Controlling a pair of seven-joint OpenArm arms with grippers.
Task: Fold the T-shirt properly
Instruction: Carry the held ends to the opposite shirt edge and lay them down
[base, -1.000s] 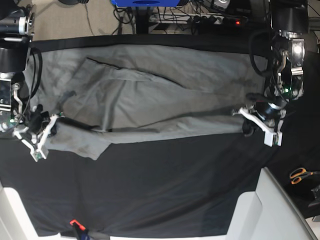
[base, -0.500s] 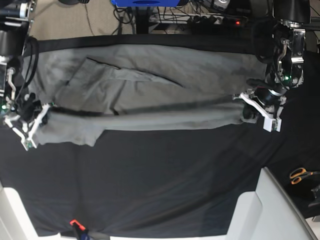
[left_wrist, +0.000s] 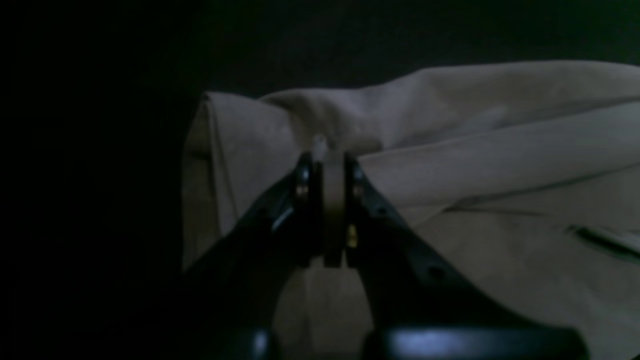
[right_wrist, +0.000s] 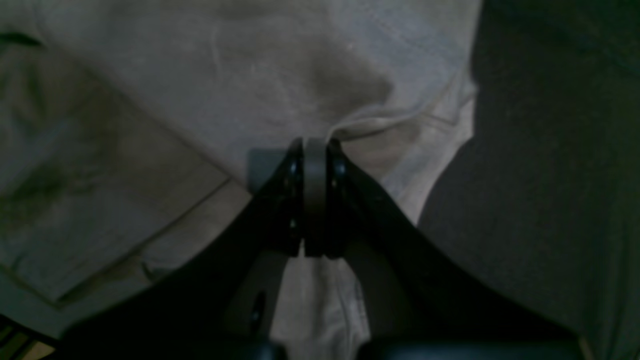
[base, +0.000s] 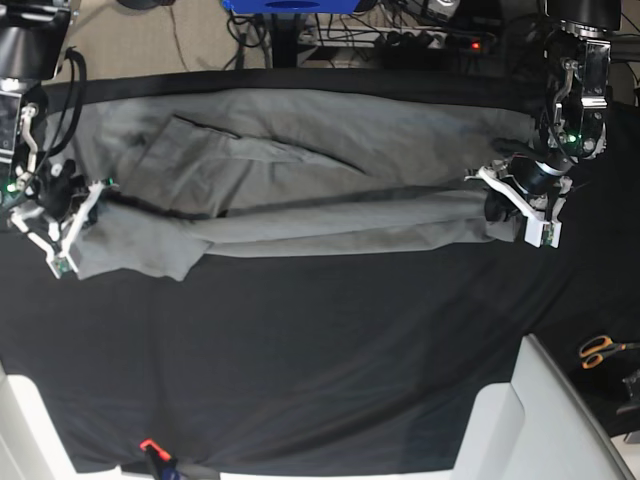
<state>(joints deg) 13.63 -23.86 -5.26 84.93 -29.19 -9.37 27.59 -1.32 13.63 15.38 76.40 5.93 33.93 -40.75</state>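
Note:
The grey T-shirt (base: 300, 150) lies spread across the far half of the black table cloth (base: 320, 350), its near edge lifted and rolled toward the back. My left gripper (base: 505, 205), on the right of the base view, is shut on the shirt's right-hand edge; the left wrist view shows cloth (left_wrist: 400, 165) pinched between the closed fingers (left_wrist: 327, 165). My right gripper (base: 70, 225), on the left of the base view, is shut on the shirt's left-hand edge; the right wrist view shows a fold (right_wrist: 370, 120) clamped at the fingertips (right_wrist: 315, 150).
Orange-handled scissors (base: 603, 349) lie at the right edge. White casings (base: 540, 420) stand at the front right and front left corners. A red-tipped tool (base: 155, 452) sits at the front edge. Cables and a blue object (base: 290, 5) lie behind the table.
Both grippers have moved toward the back of the table, carrying the shirt's near edge with them. The lifted fold now lies further over the shirt's body.

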